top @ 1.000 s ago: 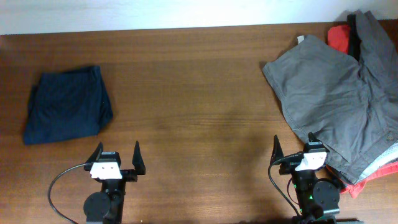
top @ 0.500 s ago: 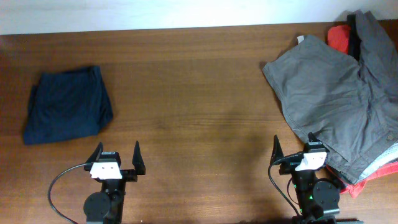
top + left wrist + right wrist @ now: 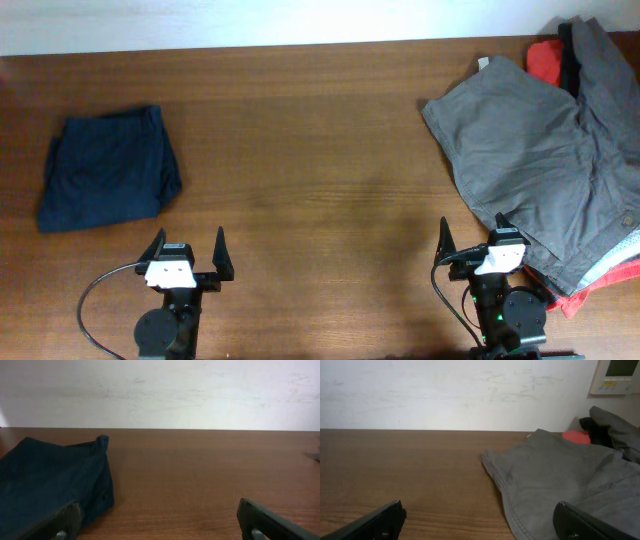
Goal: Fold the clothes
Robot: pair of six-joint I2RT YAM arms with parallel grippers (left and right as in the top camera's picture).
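Observation:
Folded dark navy-blue shorts lie at the table's left; they also show in the left wrist view. Grey shorts lie spread at the right on a pile with red-orange pieces and another grey garment; the grey shorts also show in the right wrist view. My left gripper is open and empty near the front edge, below and right of the navy shorts. My right gripper is open and empty at the front edge, its right finger over the edge of the grey shorts.
The wooden table ends at a white wall at the back. A red-orange cloth edge and a light grey piece stick out at the front right under the pile. A wall panel hangs at the right.

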